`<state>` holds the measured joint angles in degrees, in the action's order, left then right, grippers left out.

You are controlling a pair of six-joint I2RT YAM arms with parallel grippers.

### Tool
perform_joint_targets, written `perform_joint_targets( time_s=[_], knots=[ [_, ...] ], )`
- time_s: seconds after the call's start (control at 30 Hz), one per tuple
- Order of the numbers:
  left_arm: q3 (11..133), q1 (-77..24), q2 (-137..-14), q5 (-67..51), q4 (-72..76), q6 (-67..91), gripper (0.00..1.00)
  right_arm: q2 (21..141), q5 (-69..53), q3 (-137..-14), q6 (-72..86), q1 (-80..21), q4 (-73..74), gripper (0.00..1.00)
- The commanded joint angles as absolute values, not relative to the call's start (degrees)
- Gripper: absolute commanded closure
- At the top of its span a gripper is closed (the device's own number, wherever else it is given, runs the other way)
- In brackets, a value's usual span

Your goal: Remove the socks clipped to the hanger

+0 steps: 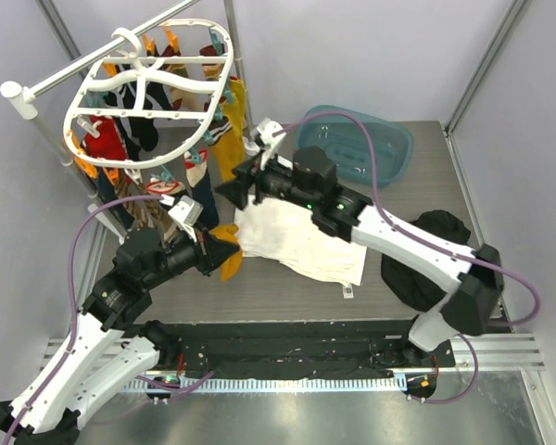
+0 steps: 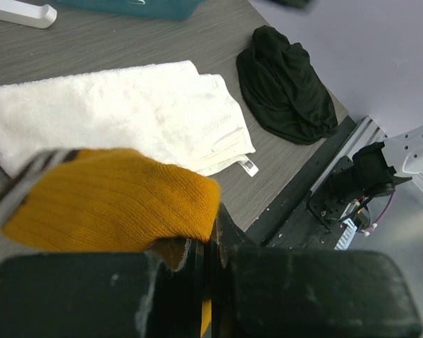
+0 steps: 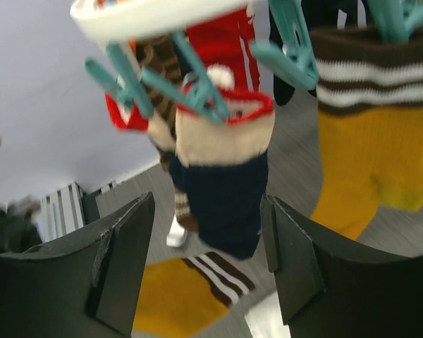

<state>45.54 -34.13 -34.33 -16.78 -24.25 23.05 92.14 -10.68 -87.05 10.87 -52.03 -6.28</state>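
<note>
left wrist view: finds the left gripper (image 2: pixel 208 257) clamped tight on a mustard sock (image 2: pixel 113 201), held well above the table (image 2: pixel 282 183) near the white cloth (image 2: pixel 120 105), with the black garment heap (image 2: pixel 285 84) beyond. judged free of its clip, though cannot confirm from this angle. right wrist view: finds the right gripper (image 3: pixel 208 246) spread wide, fingers (image 3: pixel 120 260) flanking but not touching a navy sock (image 3: pixel 222 190) with cream leg and red cuff, pinned by a teal clip (image 3: pixel 197 95) under the rim of the hanger (image 3: pixel 155 14). notes a striped-cuff sock (image 3: pixel 370 141) just beside it, likewise clipped. top external view: places the hanger high at rear left on the pole (image 1: pixel 102 51), with many socks (image 1: pixel 134 134) dangling and the right arm stretched toward them. step in hand, as judged: holding up one sock on the left, approaching to take it on the right. next move calls for advancing the open right fingers around the mustard sock in the left gripper, then closing. calls also for releasing the mustard sock to the right gripper. rates the task far from complete.
</note>
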Motion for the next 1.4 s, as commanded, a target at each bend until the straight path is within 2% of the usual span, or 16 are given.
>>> perform_joint_targets(
  time_s=[0.0,0.13,0.3,0.63,0.93,1.07,1.17,1.2,1.27,1.3,1.37],
  knots=[
    [45.0,-34.28,-32.87,-18.63,-22.15,21.8,1.0,79.31,-13.61,-75.78,5.63,-52.21,-9.58,0.3],
    [44.74,-34.28,-31.99,-20.12,-21.27,21.88,1.0,73.4,-23.44,-68.22,0.45,-52.21,-8.7,0.29],
    [44.12,-34.36,-30.41,-24.77,-18.99,22.32,1.0,69.53,-33.57,-58.55,0.44,-52.21,-14.57,0.21],
    [42.89,-34.28,-29.62,-32.6,-14.5,23.47,1.0,70.22,-36.56,-52.91,-1.76,-52.65,-18.89,0.2],
    [42.89,-34.28,-30.06,-33.84,-13.36,23.99,1.0,73.21,-39.11,-49.57,-3.16,-53.26,-29.17,0.17],
    [43.07,-34.28,-30.06,-33.66,-13.1,24.17,1.0,74.97,-39.46,-51.15,-2.64,-53.26,-29.71,0.21],
    [43.24,-34.28,-30.59,-32.44,-13.53,24.35,0.95,74.88,-39.46,-50.81,-0.8,-53.17,-33.2,0.6],
    [43.33,-34.28,-31.02,-31.91,-13.8,24.43,0.92,74.62,-39.72,-50.28,-0.18,-53.17,-34.61,0.79],
    [43.68,-34.28,-31.2,-31.38,-13.89,24.52,0.8,73.92,-39.47,-49.05,1.48,-53.17,-38.21,0.99],
    [43.77,-34.28,-31.29,-29.98,-14.06,24.52,0.65,73.66,-37.11,-48.96,2.1,-53.0,-38.49,0.99],
    [44.03,-34.28,-30.85,-27.96,-14.68,24.35,0.52,72.95,-33.86,-50.0,2.46,-52.82,-35.88,0.99]
  ],
)
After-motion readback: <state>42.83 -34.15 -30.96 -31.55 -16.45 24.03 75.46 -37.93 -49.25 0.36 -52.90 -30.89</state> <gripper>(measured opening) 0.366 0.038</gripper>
